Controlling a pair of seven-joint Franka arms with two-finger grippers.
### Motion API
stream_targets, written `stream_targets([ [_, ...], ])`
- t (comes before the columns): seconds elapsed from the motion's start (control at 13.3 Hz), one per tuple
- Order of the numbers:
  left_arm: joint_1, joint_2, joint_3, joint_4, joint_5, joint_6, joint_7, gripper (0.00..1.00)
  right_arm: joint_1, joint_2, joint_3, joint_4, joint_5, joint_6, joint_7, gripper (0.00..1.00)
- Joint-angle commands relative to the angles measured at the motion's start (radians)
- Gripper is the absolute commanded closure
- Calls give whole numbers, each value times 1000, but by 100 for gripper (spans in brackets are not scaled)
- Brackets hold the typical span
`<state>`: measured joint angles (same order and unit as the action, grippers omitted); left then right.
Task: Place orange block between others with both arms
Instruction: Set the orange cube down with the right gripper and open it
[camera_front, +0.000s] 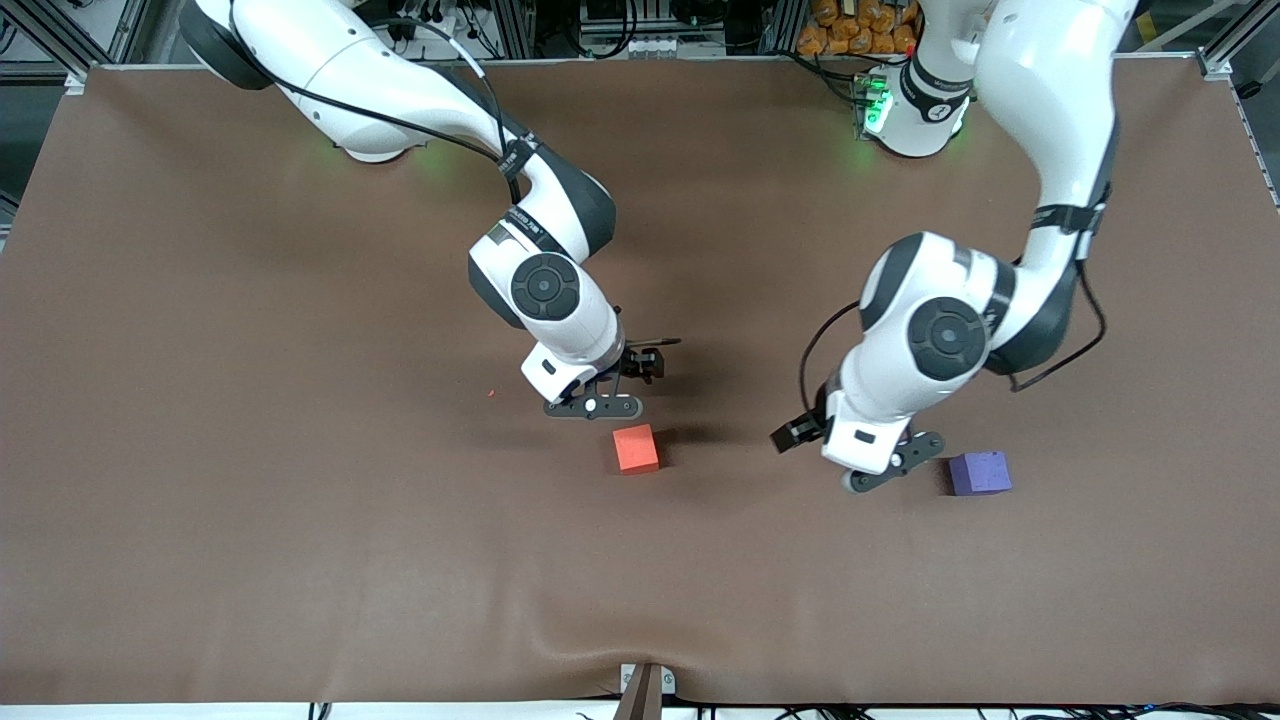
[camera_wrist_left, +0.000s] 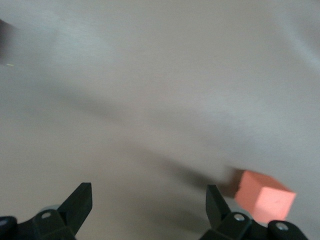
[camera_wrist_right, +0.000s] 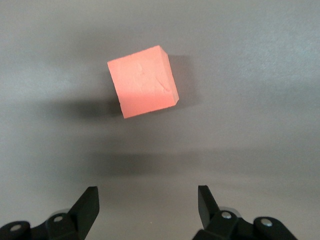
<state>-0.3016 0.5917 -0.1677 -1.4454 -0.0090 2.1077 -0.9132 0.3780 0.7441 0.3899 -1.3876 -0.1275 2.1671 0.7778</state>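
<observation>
I see the orange-red cube (camera_front: 635, 447) resting free on the tabletop (camera_front: 300, 550), well apart from the purple cube (camera_front: 979, 473). Right tool (camera_front: 600, 398) and left tool (camera_front: 880, 470) hang spread, empty. I'd centre carefully before gripping.

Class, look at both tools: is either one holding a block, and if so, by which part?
Nothing is held. The right tool is open above the table, with the orange block lying free on it. The left tool is open and empty beside the purple block.
</observation>
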Motion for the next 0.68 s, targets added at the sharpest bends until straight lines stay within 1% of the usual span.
stream_targets([
  [0.0,-36,68,2,60,-5,104,-94,0,-28,-35,4,12,-29,-26,21,0],
  [0.15,-50,101,2,77,-5,178,-133,0,-68,-73,1,25,-52,-29,23,0],
  [0.38,-83,135,4,79,-5,274,-144,0,-125,-170,-55,48,-70,-95,20,0],
  [0.53,-147,172,26,83,-2,366,-154,0,-181,-216,-92,47,-67,-102,9,0],
  [0.6,-195,187,66,83,0,412,-157,0,-214,-229,-101,47,-69,-125,-6,0],
])
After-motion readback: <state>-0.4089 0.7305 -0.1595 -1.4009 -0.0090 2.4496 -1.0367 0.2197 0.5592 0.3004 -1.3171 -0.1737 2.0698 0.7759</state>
